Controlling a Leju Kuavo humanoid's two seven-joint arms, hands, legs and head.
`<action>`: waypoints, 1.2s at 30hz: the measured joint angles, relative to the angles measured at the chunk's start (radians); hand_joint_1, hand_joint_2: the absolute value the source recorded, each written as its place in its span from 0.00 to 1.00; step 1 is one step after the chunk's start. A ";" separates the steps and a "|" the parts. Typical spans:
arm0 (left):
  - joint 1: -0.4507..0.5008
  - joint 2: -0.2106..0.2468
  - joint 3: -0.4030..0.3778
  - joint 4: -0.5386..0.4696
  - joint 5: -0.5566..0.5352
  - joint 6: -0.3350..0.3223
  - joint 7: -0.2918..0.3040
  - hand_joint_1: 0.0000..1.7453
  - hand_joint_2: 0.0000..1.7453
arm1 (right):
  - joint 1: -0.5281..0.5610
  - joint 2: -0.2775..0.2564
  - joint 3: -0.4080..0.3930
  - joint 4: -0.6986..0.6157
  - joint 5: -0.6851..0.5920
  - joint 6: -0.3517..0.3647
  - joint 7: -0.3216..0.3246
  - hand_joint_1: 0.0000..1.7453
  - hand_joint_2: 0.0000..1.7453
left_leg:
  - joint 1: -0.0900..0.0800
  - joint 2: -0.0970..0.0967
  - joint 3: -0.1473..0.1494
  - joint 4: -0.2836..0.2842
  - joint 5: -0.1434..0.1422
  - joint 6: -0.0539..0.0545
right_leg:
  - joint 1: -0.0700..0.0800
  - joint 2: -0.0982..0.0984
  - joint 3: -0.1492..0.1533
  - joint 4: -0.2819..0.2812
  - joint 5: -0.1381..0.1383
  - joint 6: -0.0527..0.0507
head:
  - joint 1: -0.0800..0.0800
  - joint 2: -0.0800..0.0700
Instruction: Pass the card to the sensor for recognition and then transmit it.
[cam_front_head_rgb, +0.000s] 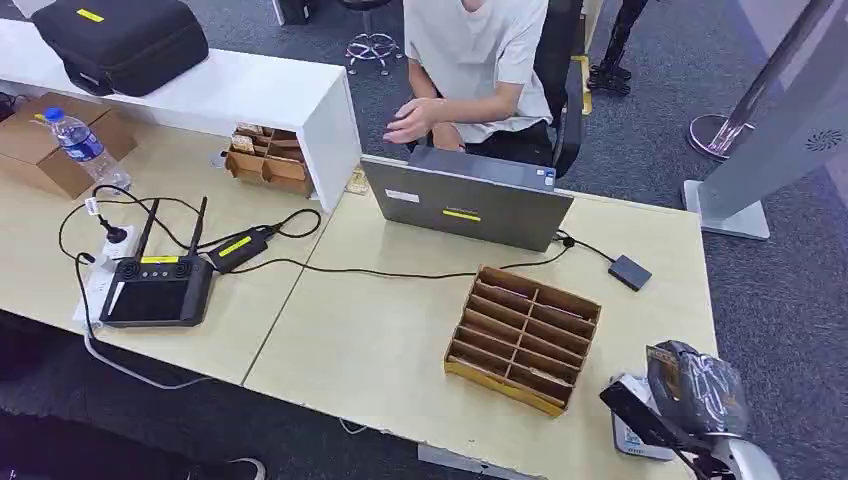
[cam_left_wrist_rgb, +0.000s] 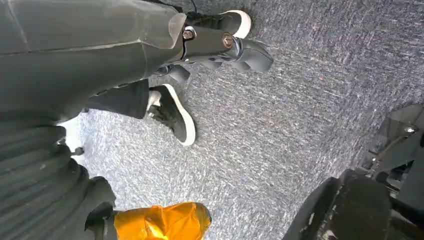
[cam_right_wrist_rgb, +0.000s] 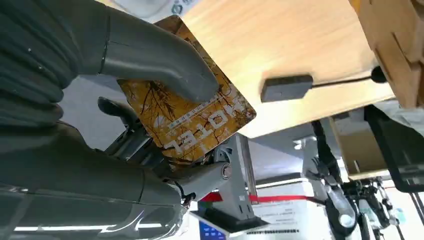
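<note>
Pinching a yellow-brown card (cam_right_wrist_rgb: 192, 117) printed with branches and the word HOTEL, the right hand (cam_right_wrist_rgb: 145, 100) has its thick grey thumb (cam_right_wrist_rgb: 150, 55) pressed flat on the printed face and its darker fingers (cam_right_wrist_rgb: 132, 135) behind the other face; the card's free corner sticks out past the fingertips. In the head view that hand (cam_front_head_rgb: 690, 395) sits at the near right corner of the light wooden table (cam_front_head_rgb: 370, 340), wrapped in dark cover, over a small white object (cam_front_head_rgb: 632, 437) whose nature cannot be told. Beyond the fingertips, a small flat black sensor (cam_right_wrist_rgb: 286, 88) lies on the tabletop, well apart from the card, its cable (cam_right_wrist_rgb: 340, 82) running off toward the laptop (cam_front_head_rgb: 465, 200). The sensor (cam_front_head_rgb: 629, 272) rests between the laptop and the table's right edge. Beside the hand stands a slotted wooden organizer (cam_front_head_rgb: 522, 338). A person (cam_front_head_rgb: 470, 70) sits behind the laptop.

The left hand (cam_left_wrist_rgb: 75, 65) hangs over grey carpet (cam_left_wrist_rgb: 280, 120); whether its fingers lie apart or together cannot be told. A shoe (cam_left_wrist_rgb: 172, 115) stands near it.
</note>
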 joint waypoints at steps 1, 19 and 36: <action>0.000 0.000 0.000 0.000 -0.002 0.000 0.000 0.00 1.00 | 0.001 0.001 0.000 0.006 0.000 0.000 0.000 1.00 1.00 | 0.000 0.000 0.000 0.000 0.000 0.000 | 0.000 0.000 0.000 0.000 0.000 0.000 | 0.000 0.000; -0.001 0.000 0.007 0.000 -0.012 0.009 0.000 0.00 1.00 | -0.045 0.038 -0.026 0.163 0.014 -0.012 -0.009 1.00 1.00 | 0.001 0.002 0.003 0.000 0.000 0.000 | 0.000 0.001 0.002 0.000 0.000 -0.001 | 0.000 0.000; 0.000 0.000 0.023 0.000 -0.048 0.000 0.000 0.00 1.00 | -0.057 0.055 0.026 0.069 -0.002 0.031 -0.005 1.00 1.00 | 0.001 0.001 0.001 0.000 0.001 -0.001 | 0.000 0.000 0.002 0.000 0.002 -0.002 | 0.000 0.000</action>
